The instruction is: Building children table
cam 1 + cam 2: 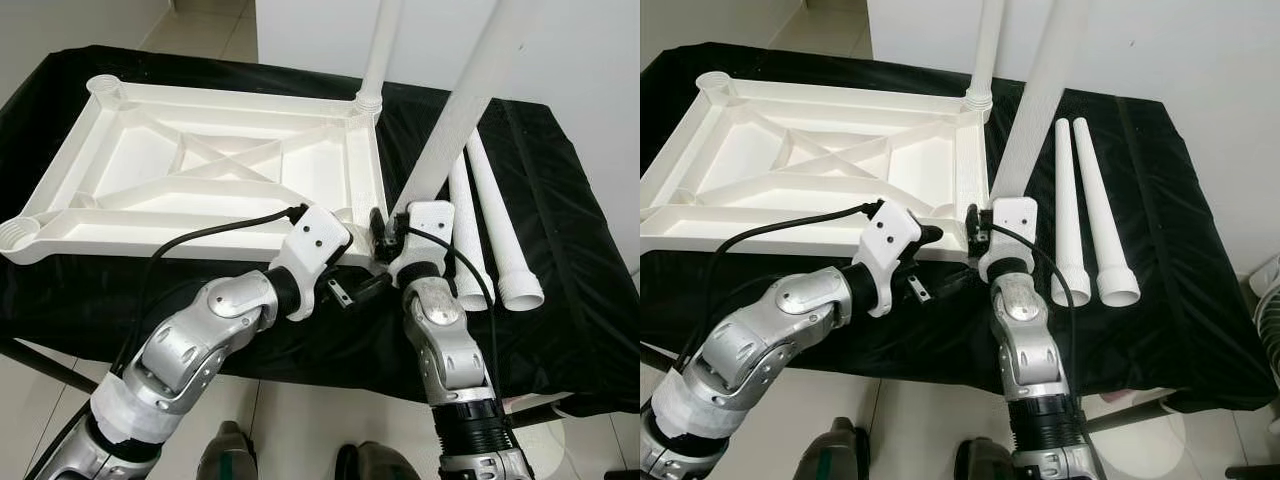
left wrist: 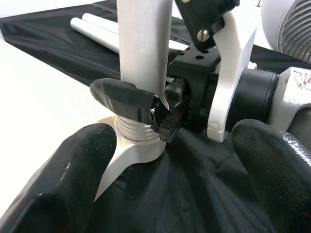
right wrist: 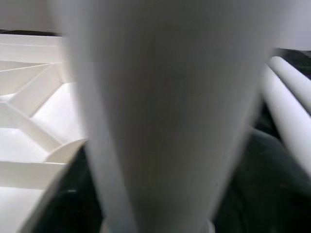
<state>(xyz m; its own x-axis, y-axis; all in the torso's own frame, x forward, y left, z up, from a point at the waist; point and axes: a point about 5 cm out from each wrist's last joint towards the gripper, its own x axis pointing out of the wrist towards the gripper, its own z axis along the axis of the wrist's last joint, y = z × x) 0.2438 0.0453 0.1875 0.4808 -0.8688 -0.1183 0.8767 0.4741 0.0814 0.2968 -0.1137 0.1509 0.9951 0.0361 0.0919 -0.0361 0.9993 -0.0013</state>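
A white tabletop (image 1: pixel 215 165) lies upside down on a table under a black cloth (image 1: pixel 560 330). One white leg (image 1: pixel 378 55) stands in its far right corner socket. A second leg (image 1: pixel 455 125) stands tilted at the near right corner; its threaded end (image 2: pixel 130 127) rests in that socket (image 2: pixel 131 150). My right gripper (image 1: pixel 385 228) is shut on this leg just above the thread, one finger (image 2: pixel 124 99) wrapped across it. My left gripper (image 1: pixel 357 268) is open beside the same corner, its fingertips (image 2: pixel 63 174) spread wide and holding nothing. In the right wrist view the held leg (image 3: pixel 160 111) is very close.
Two loose white legs (image 1: pixel 495 235) lie side by side on the cloth to the right of the tabletop. A white fan (image 1: pixel 1267 290) stands on the floor off the table's right end. The table's near edge is right at my body, with my feet (image 1: pixel 225 455) below.
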